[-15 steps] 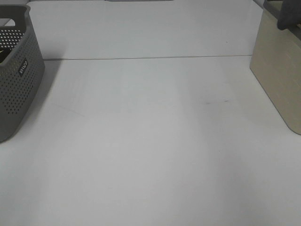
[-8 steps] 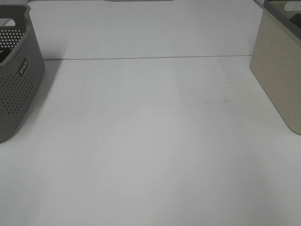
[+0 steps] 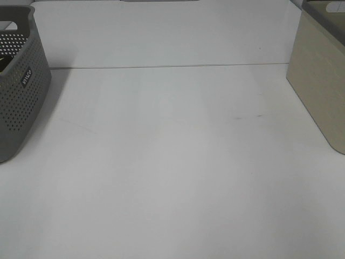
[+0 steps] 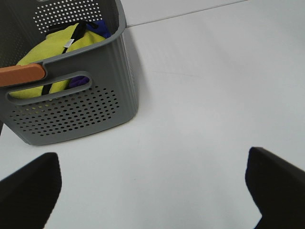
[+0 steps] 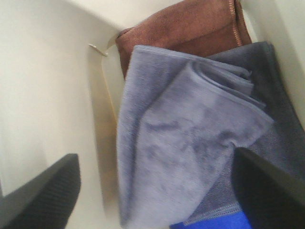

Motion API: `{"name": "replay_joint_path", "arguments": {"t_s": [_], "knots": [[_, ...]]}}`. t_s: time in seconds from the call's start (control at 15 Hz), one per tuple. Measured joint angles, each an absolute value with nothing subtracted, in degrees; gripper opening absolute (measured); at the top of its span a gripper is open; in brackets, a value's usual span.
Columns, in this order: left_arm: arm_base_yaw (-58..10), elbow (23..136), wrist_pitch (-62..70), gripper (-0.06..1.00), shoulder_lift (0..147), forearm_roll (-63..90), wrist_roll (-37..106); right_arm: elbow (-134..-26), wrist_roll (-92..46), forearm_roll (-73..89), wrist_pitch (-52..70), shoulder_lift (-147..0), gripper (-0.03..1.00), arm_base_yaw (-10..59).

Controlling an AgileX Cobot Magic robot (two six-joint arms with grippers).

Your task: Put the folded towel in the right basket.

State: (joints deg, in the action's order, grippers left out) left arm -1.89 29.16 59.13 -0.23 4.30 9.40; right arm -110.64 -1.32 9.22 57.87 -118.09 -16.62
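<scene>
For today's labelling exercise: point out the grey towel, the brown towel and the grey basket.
Grey towel [image 5: 190,143], right wrist view, middle of its folded face.
Brown towel [image 5: 190,28], right wrist view, its exposed part.
Grey basket [image 4: 71,114], left wrist view, its perforated side wall.

Overhead cam: grey basket [image 3: 21,91] at left edge of table [image 3: 172,178] & beige basket [image 3: 321,91] at right edge both cropped by frame; beige one's inside mostly hidden. Wrist cams: left gripper [image 4: 152,191] & right gripper [image 5: 157,195] show fingertips only. Blurry folded towel [image 5: 190,129] covers pt of brown towel [image 5: 190,28] & dark towel [image 5: 281,119]; blue cloth [image 5: 214,223] cropped.
</scene>
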Motion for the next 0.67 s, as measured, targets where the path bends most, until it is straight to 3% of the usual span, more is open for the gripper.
{"name": "replay_joint_path", "arguments": {"t_s": [0.13, 0.67], "knots": [[-1.89, 29.16, 59.13, 0.99, -0.23, 4.30, 9.40, -110.64, -1.49, 12.38, 59.76, -116.02, 0.86, -16.62], [-1.89, 29.16, 59.13, 0.99, -0.23, 4.30, 9.40, -110.64, -8.88, 26.07, 69.04, -107.26, 0.87, -16.56]]}}
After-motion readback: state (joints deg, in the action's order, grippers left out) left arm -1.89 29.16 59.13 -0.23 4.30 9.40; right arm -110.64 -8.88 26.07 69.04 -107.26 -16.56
